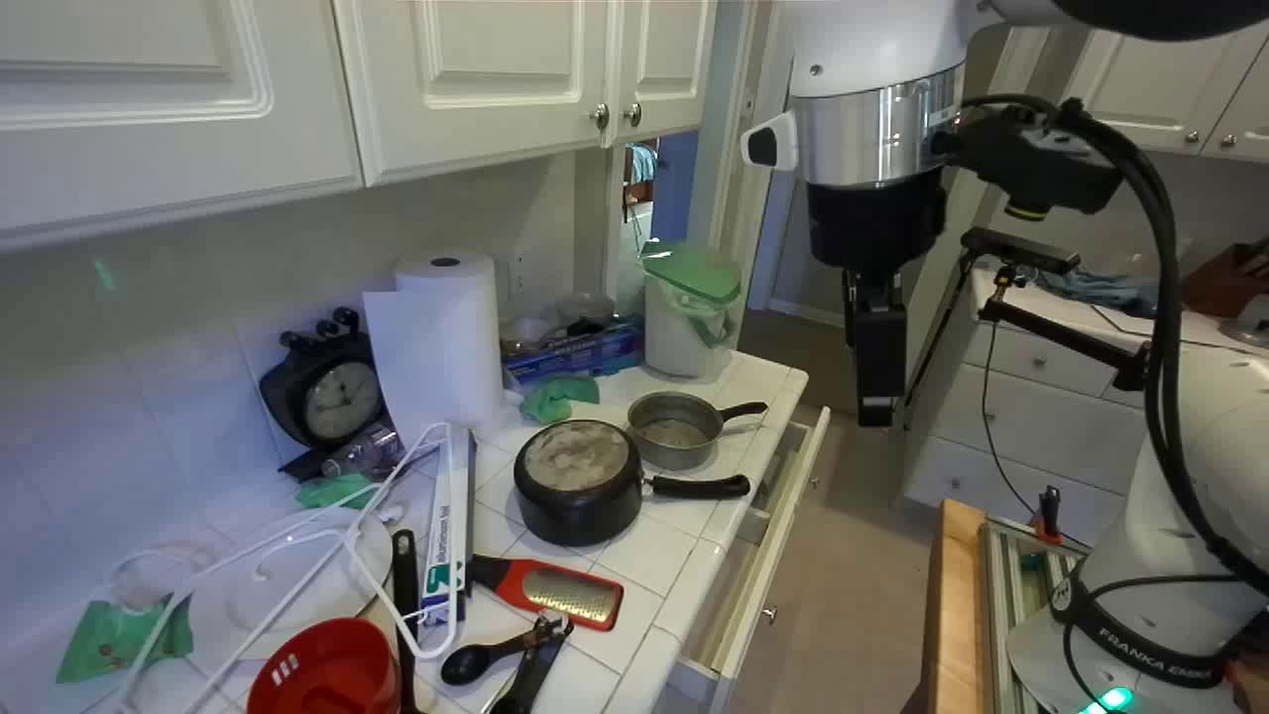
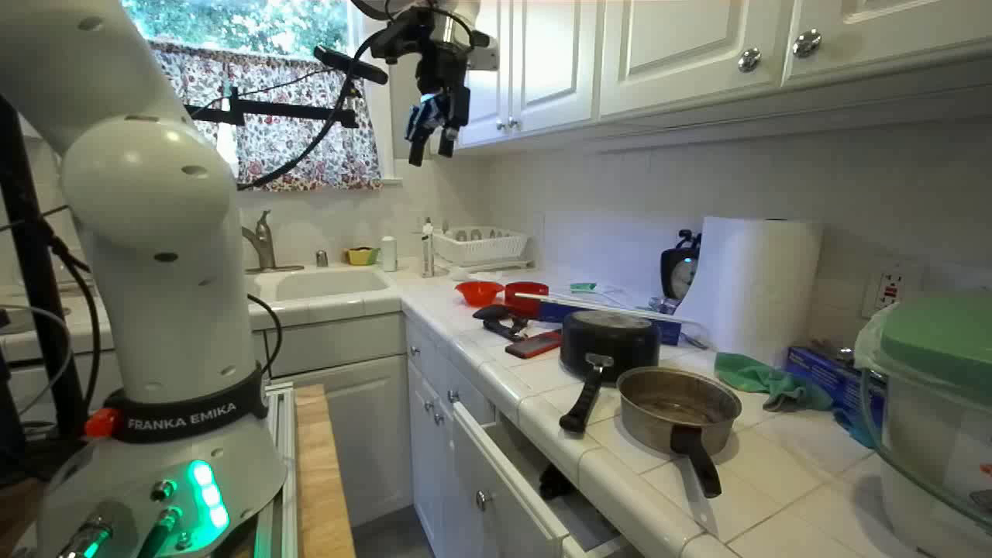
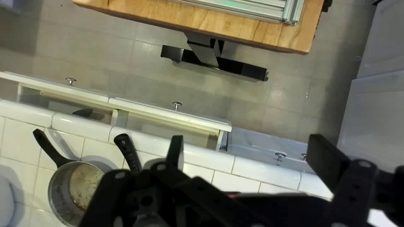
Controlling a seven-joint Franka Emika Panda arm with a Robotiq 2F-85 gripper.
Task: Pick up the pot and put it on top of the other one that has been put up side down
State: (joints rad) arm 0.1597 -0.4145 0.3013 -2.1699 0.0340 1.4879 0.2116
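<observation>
The small silver-grey saucepan (image 1: 684,451) stands upright on the white tiled counter. It also shows in an exterior view (image 2: 659,430) and at the lower left of the wrist view (image 3: 61,189), its black handle pointing toward the counter's front edge. The larger dark grey pot (image 1: 580,511) sits upside down right beside it, flat base up; it also shows in an exterior view (image 2: 604,349). In the wrist view only its black handle (image 3: 128,151) shows clearly; my gripper hides the rest. My gripper (image 3: 246,138) is open and empty, high above the counter (image 2: 432,155), apart from both pans.
A red-handled grater (image 1: 575,595), black spoon (image 1: 491,656), white hanger (image 1: 357,535) and red bowl (image 1: 327,674) lie near the dark pot. Paper towels (image 1: 451,347) and a green-lidded bin (image 1: 689,322) stand behind. Open drawers (image 3: 170,116) jut out below the counter edge. Cabinets (image 1: 476,79) hang above.
</observation>
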